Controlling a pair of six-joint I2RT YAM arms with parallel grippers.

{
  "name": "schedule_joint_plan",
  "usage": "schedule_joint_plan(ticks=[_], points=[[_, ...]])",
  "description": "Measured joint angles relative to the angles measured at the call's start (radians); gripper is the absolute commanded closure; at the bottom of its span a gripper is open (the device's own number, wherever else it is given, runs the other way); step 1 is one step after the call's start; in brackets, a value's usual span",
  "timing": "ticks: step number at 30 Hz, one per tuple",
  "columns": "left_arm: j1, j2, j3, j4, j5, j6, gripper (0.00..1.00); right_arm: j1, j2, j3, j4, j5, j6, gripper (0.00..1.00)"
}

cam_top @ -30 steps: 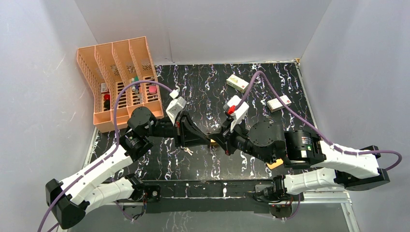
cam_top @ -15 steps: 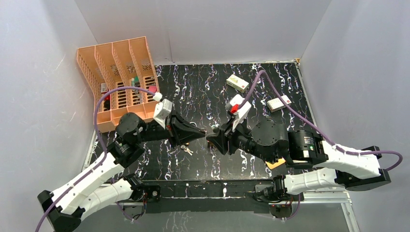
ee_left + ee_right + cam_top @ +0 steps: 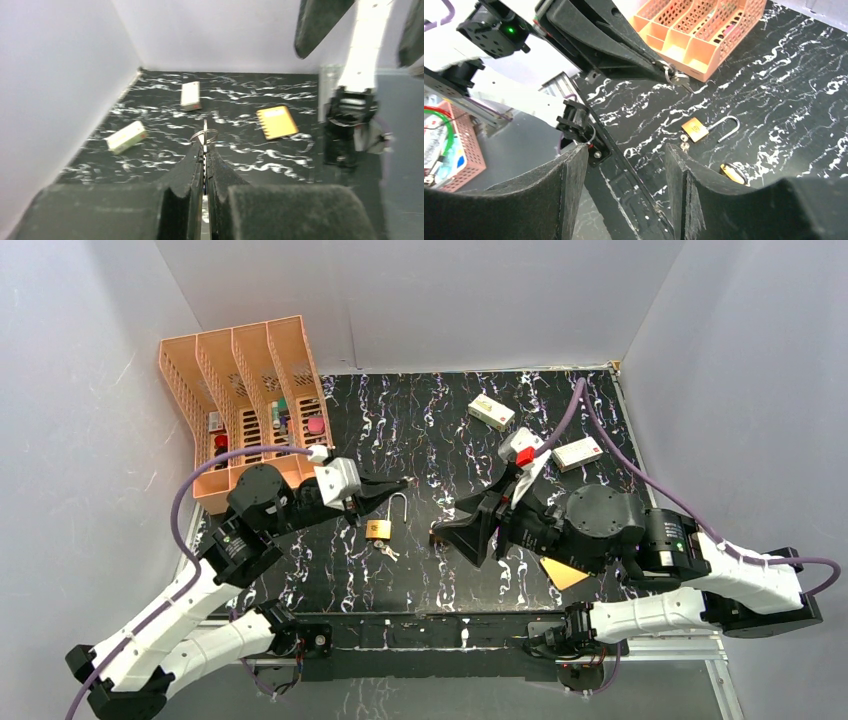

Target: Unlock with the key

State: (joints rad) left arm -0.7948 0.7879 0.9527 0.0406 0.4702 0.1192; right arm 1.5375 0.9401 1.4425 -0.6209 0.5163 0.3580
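Observation:
My left gripper (image 3: pixel 399 482) (image 3: pixel 204 146) is shut on the key (image 3: pixel 205 131). Its silver blade and ring stick out past the fingertips, and the key (image 3: pixel 678 78) hangs above the table in the right wrist view. A brass padlock (image 3: pixel 378 529) (image 3: pixel 694 129) lies on the black table below it, with its steel shackle swung open. A few small loose keys (image 3: pixel 385 550) (image 3: pixel 683 142) lie beside it. My right gripper (image 3: pixel 447 533) (image 3: pixel 624 150) is open and empty, to the right of the padlock. A second brass padlock (image 3: pixel 733 173) shows partly behind its right finger.
An orange divided rack (image 3: pixel 250 390) stands at the back left. Two white boxes (image 3: pixel 491 411) (image 3: pixel 577 453) lie at the back right. A yellow notepad (image 3: pixel 563 573) lies under the right arm. Grey walls enclose the table.
My left gripper drew back to the left, still holding the key. My right gripper opened and rose a little. The open padlock on the table came into view.

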Motion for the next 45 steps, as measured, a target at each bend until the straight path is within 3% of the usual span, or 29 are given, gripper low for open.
schedule_joint_plan(ticks=[6,10,13,16,18,22,30,38,45], points=[[0.000,-0.043,0.012,-0.037,-0.118,0.358,1.00,0.000,0.099,0.126,0.026,-0.014,-0.002,0.31],[0.000,-0.061,-0.005,-0.030,-0.203,0.631,1.00,-0.064,0.312,0.428,0.010,-0.063,-0.023,0.32],[0.000,-0.076,-0.051,-0.014,-0.257,0.795,1.00,-0.329,0.482,0.639,-0.007,-0.288,0.002,0.35],[0.000,-0.080,-0.087,-0.018,-0.302,0.924,1.00,-0.623,0.560,0.662,-0.020,-0.519,0.064,0.38],[0.000,-0.083,-0.103,-0.023,-0.321,0.995,1.00,-0.792,0.566,0.584,-0.002,-0.697,0.127,0.39],[-0.002,-0.087,-0.116,-0.026,-0.339,1.116,1.00,-0.970,0.528,0.354,0.088,-0.974,0.266,0.39],[-0.019,0.035,-0.118,0.040,-0.327,1.285,1.00,-1.003,0.446,0.124,0.239,-1.276,0.429,0.39],[-0.097,0.140,-0.106,0.120,-0.326,1.331,1.00,-1.003,0.380,0.097,0.381,-1.361,0.542,0.45],[-0.133,0.176,-0.053,0.170,-0.327,1.364,1.00,-1.003,0.410,0.096,0.379,-1.364,0.570,0.45]])
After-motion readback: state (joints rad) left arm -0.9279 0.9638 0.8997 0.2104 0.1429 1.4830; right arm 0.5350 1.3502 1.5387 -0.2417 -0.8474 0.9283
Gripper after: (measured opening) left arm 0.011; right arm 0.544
